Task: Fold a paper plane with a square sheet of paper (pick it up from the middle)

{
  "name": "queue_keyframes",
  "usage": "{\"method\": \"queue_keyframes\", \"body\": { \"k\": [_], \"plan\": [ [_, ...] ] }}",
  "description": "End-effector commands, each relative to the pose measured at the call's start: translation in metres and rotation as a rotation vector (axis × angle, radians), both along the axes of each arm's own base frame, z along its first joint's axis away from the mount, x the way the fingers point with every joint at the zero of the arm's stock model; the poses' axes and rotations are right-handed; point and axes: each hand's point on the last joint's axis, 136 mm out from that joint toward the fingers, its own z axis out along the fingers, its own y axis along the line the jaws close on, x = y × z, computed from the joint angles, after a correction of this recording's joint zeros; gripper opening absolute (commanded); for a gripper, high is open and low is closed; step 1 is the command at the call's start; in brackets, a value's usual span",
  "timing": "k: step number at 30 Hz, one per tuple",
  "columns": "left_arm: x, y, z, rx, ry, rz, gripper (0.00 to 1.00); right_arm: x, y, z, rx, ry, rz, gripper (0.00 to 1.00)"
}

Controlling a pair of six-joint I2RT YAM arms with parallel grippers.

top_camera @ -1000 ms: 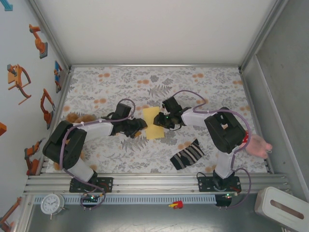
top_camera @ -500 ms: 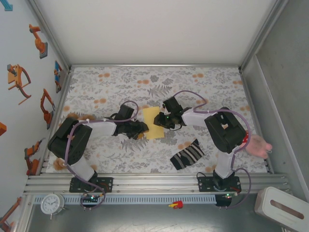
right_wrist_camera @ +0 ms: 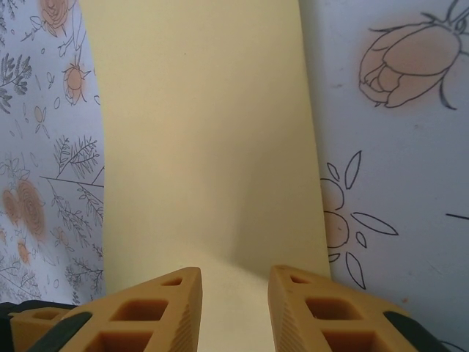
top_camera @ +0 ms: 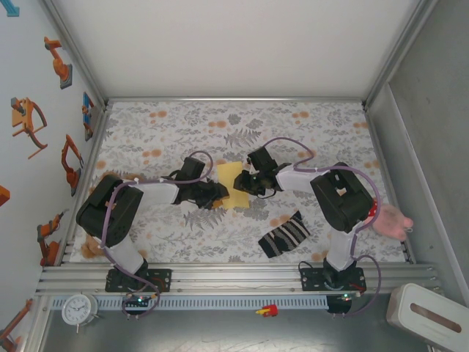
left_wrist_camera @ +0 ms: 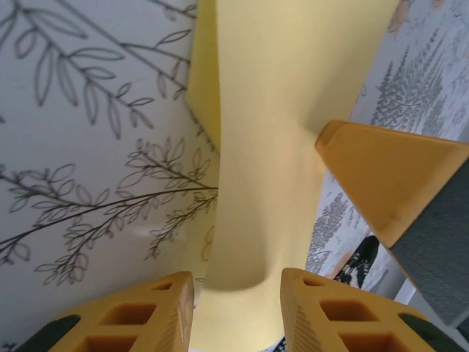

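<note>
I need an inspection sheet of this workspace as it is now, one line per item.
Surface: floral-print cloth, flat.
Job's things: square sheet of paper, pale yellow, mid-table, bowed between the arms.
Clutter: striped sock, near-right of the paper, apart from it.
Grippers: left pincer and right pincer each straddle a paper edge; grip unclear.
Cables: purple cables looped over each arm, free.
Surroundings: clock, white box beyond near rail.

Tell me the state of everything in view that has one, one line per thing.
square sheet of paper: partly folded, bowed up between the two grippers.
left gripper: fingers astride the paper's end, narrow gap, grip unclear.
right gripper: fingers astride the paper, narrow gap, grip unclear.
striped sock: lying flat on the table, untouched.
</note>
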Motion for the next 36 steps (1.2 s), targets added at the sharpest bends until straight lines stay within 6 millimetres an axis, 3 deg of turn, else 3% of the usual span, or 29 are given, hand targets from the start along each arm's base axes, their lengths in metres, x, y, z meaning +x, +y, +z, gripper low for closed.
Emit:
{"method": "queue_keyframes", "body": {
  "k": [1,11,25,32,36],
  "plan": [
    [0.013,-0.006,0.012,-0.035,-0.051,-0.014,0.36,-0.016,-0.018,-0.031,-0.08,0.084,-0.023,0.3],
    [0.032,-0.01,0.012,-0.069,-0.066,0.008,0.34,-0.016,-0.019,-0.031,-0.081,0.082,-0.024,0.3],
    [0.034,0.001,0.0,-0.056,-0.026,0.052,0.23,-0.012,-0.019,-0.023,-0.071,0.054,-0.029,0.31],
    [0.034,0.001,0.0,-0.063,-0.023,0.057,0.14,-0.008,-0.015,-0.013,-0.045,0.022,-0.026,0.31],
    [0.034,0.001,0.0,-0.066,-0.015,0.061,0.05,0.0,-0.012,0.009,-0.029,-0.068,0.008,0.34]
  ]
}}
